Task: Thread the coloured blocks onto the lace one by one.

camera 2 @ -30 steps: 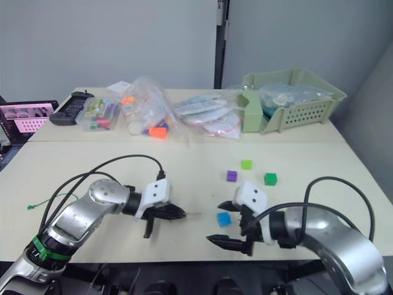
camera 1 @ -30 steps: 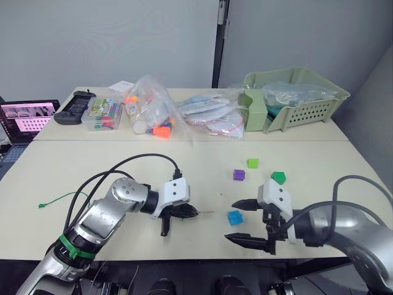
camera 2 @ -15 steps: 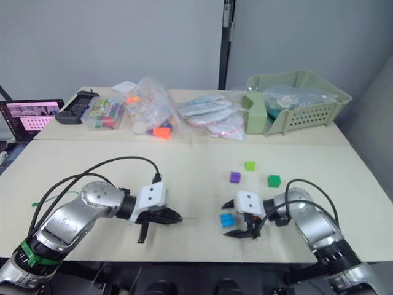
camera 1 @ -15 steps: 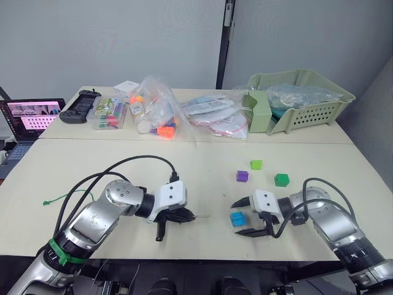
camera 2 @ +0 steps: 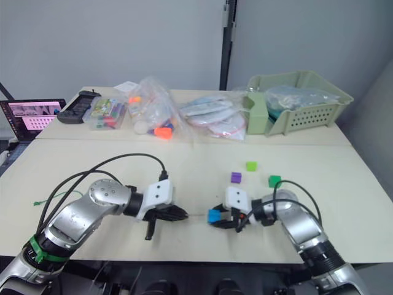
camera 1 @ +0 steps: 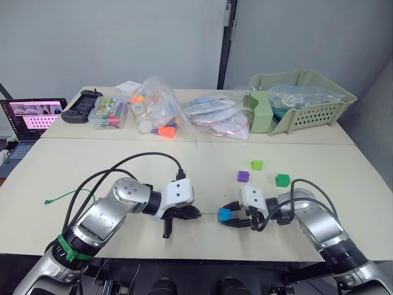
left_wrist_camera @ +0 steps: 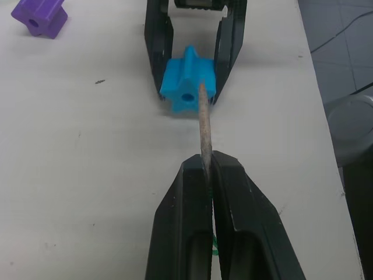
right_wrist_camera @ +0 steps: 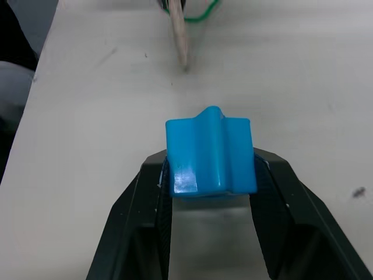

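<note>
My right claw (camera 1: 228,216) is closed on the blue block (camera 1: 224,214), which sits clamped between the two black fingers with its hole turned to the left, toward my other arm. My left claw (left_wrist_camera: 206,169) is pinched shut on the lace (camera 1: 63,197) at its stiff pale tip (left_wrist_camera: 204,125), and that tip points to the right, straight at the block. In the left wrist view the end of the tip reaches the face of the block just beside the hole, a little off its centre; I cannot tell whether it touches the plastic. In the right wrist view the tip (right_wrist_camera: 180,36) lies close ahead of the block (right_wrist_camera: 210,153) with a gap of bare bench (camera 1: 202,160) between them. Both claws meet low over the near middle of the bench, the left one to the left of the right. The green cord of the lace trails away behind my left arm to the left part of the bench. Farther off and to the right of the claws lie a purple block (camera 1: 243,176), a lime green block (camera 1: 256,165) and a dark green block (camera 1: 282,179), spaced apart from each other. Along the far side of the bench stand clear bags of toys (camera 1: 153,114) and a pale green basket (camera 1: 302,104).
</note>
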Motion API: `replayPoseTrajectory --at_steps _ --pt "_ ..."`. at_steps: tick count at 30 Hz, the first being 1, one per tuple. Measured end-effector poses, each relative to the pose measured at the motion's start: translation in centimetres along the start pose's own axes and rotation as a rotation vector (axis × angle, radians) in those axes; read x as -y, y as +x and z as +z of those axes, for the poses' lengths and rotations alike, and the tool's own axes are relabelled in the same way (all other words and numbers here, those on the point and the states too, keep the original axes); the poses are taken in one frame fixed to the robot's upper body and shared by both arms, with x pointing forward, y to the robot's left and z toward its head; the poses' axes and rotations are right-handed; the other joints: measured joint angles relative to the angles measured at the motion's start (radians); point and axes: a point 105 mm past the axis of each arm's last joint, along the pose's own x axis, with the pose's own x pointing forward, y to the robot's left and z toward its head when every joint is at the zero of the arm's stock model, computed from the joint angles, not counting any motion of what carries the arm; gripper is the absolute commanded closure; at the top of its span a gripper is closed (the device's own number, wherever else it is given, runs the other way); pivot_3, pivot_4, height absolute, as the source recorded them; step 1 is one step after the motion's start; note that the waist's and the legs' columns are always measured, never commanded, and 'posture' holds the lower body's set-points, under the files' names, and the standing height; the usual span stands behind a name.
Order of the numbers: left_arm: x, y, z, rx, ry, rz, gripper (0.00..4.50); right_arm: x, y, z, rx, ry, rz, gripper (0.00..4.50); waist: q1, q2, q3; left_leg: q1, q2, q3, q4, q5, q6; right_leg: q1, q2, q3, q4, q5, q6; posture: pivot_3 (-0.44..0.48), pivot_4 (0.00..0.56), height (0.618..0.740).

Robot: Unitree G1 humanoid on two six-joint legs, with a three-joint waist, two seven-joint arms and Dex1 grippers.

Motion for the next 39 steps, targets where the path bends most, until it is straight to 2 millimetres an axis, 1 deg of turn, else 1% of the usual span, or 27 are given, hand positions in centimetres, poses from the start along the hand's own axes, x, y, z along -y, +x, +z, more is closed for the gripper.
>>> replayPoseTrajectory --at_steps 2,5,10,16,24,34,39 --pt "0.1 0.3 -0.6 -0.051 -0.008 -0.002 4.5 -0.1 0.5 0.0 -0.017 -0.004 -0.011 3.16 0.001 0.0 0.0 0.0 0.0 0.0 0.0 0.0 0.0 0.0 0.0 0.0 0.0 0.0 0.0 0.0 0.15 0.74" --pt "0.1 0.6 -1.2 -0.108 -0.01 -0.001 4.5 -0.1 0.7 0.0 -0.033 -0.017 -0.018 3.16 0.001 0.0 0.0 0.0 0.0 0.0 0.0 0.0 0.0 0.0 0.0 0.0 0.0 0.0 0.0 0.0 0.15 0.74" --pt "-0.5 0.0 -1.2 -0.183 0.005 0.029 4.5 -0.2 0.6 0.1 -0.054 -0.04 -0.02 3.16 0.001 0.0 0.0 0.0 0.0 0.0 0.0 0.0 0.0 0.0 0.001 0.0 0.0 0.0 0.0 0.0 0.15 0.74" --pt "-0.3 0.4 -1.1 -0.194 -0.006 0.027 4.5 -0.2 0.6 0.1 -0.059 -0.045 -0.021 3.16 0.001 0.0 0.0 0.0 0.0 0.0 0.0 0.0 0.0 0.001 0.0 0.0 0.0 0.0 0.0 0.0 0.15 0.74" --pt "-0.5 0.8 0.0 -0.172 0.027 0.029 4.5 -0.3 0.6 0.2 -0.065 -0.053 -0.019 3.16 0.001 0.0 0.0 0.001 0.0 0.0 0.0 0.0 0.0 0.0 0.001 0.0 0.0 0.0 0.0 0.0 0.15 0.74" --pt "-0.5 1.0 0.3 -0.173 0.042 0.023 4.5 -0.4 0.6 0.3 -0.076 -0.061 -0.017 3.16 0.001 0.0 0.0 0.001 0.0 0.0 0.0 0.0 0.0 0.001 0.001 0.0 0.0 0.0 0.0 0.0 0.15 0.74" --pt "-0.9 1.4 0.8 -0.166 0.052 0.021 4.5 -0.4 0.7 0.3 -0.082 -0.054 -0.025 3.16 0.001 0.0 0.0 0.001 0.0 0.0 0.0 0.0 0.0 0.001 0.001 0.0 0.0 0.0 0.0 0.0 0.15 0.74"
